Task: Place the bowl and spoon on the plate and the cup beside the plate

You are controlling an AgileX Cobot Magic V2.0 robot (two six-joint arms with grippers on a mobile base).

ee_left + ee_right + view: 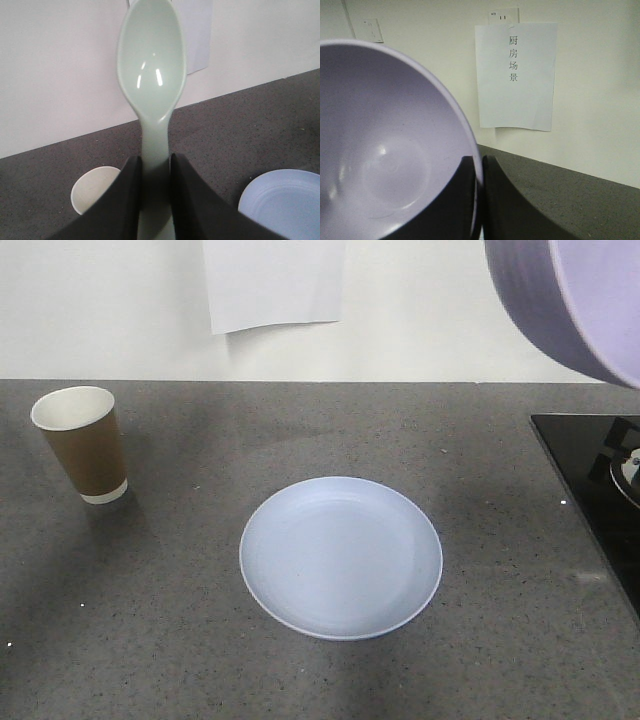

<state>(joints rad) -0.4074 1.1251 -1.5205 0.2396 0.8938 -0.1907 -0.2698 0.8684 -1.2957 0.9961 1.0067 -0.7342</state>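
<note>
The pale blue plate (pixel 340 556) lies bare in the middle of the grey counter; its edge shows in the left wrist view (pixel 285 205). The brown paper cup (pixel 82 443) stands upright at the far left, and its white rim (pixel 95 189) appears below the left gripper. My left gripper (pixel 155 172) is shut on the handle of the mint spoon (pixel 152 65), held in the air with its scoop pointing forward. My right gripper (pixel 479 172) is shut on the rim of the lavender bowl (pixel 380 145), which hangs high at the upper right (pixel 575 300) of the front view.
A black cooktop (pixel 595 490) lies on the counter at the right edge. A white paper sheet (pixel 516 75) with printed characters is taped to the wall behind the counter, with wall sockets (pixel 503 16) above it.
</note>
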